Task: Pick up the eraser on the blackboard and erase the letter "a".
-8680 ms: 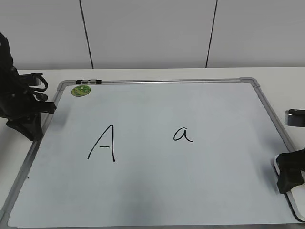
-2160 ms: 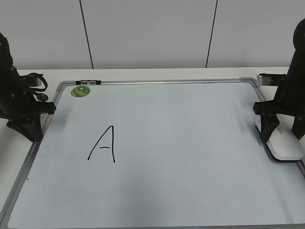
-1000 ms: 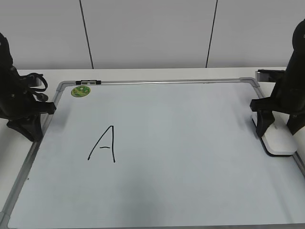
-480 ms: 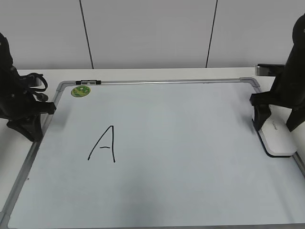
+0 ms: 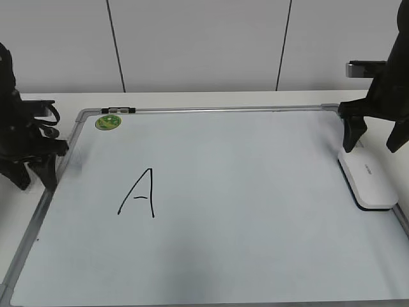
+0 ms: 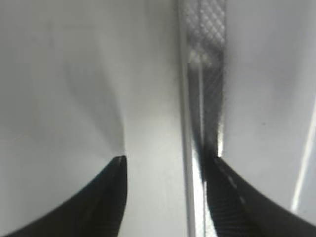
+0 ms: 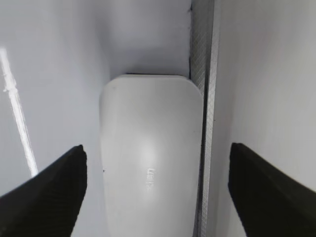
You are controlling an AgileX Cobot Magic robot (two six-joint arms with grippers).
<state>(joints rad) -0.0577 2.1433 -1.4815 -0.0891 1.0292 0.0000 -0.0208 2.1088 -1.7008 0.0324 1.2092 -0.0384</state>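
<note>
The white eraser [image 5: 367,182] lies flat on the blackboard [image 5: 211,256] by its right frame; it also shows in the right wrist view [image 7: 150,168]. The letter "a" is not visible; the board's middle right is blank. A capital "A" [image 5: 138,193] remains at the left. My right gripper [image 5: 375,144] hangs open and empty above the eraser's far end; in the right wrist view [image 7: 157,185] its jaws stand wide to either side of the eraser, not touching it. My left gripper [image 5: 29,179] is open and empty at the board's left frame, as the left wrist view [image 6: 168,170] shows.
A round green sticker [image 5: 108,121] sits at the board's far left corner. The grey metal frame [image 7: 203,98] runs right beside the eraser. A white wall with dark seams stands behind the table.
The small "a" seen earliest is gone from the board. Over the last second my right gripper has let go of the eraser and risen above it. My left gripper has shifted slightly.
</note>
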